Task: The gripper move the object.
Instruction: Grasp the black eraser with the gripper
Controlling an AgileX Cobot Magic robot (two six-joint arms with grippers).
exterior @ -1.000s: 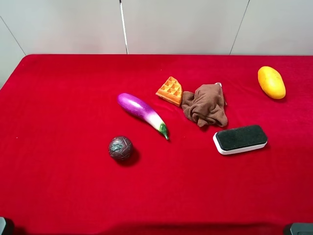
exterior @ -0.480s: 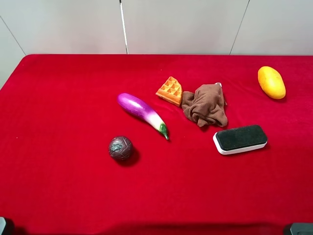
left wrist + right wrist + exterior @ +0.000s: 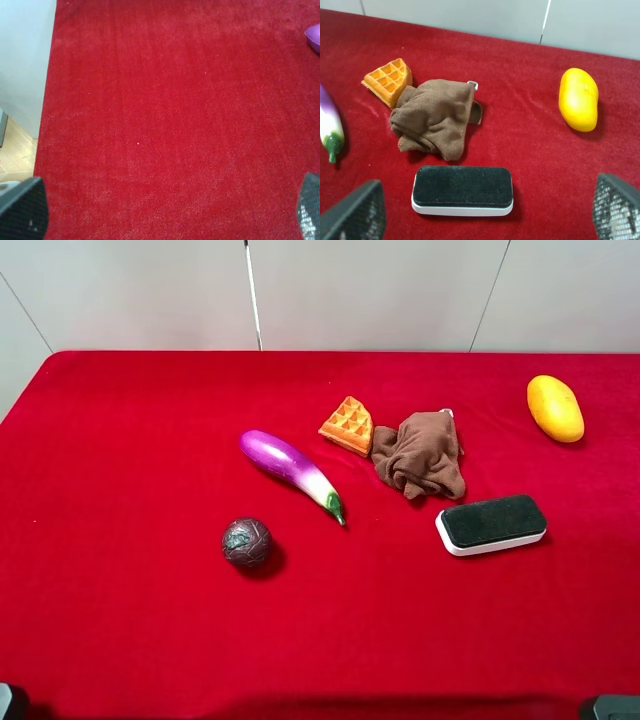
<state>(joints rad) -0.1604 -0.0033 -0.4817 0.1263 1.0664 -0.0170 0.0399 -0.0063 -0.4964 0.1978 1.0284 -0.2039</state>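
The eraser [image 3: 491, 525] is lying flat, felt side up, on the right half of the red worktop [image 3: 120, 440]. It is sitting just nearer the front edge than the brown cloth [image 3: 420, 454] but is not touching it. Its long axis is running almost across the worktop, with the right end angling slightly toward the back. Bare red surface is showing in front of the eraser, to its right and to its left, where the eggplant [image 3: 290, 472] is lying well apart. The mango [image 3: 555, 408] is resting near the far right edge and the waffle [image 3: 347, 425] is touching the cloth. The ball [image 3: 247, 542] is sitting near the eggplant.

The right claw [image 3: 485, 210] is hanging wide open, gripping nothing, with the eraser [image 3: 462, 190] lying crosswise between its fingers [image 3: 355, 212]. The left claw [image 3: 165, 215] is also gaping, over bare worktop beside the left edge.
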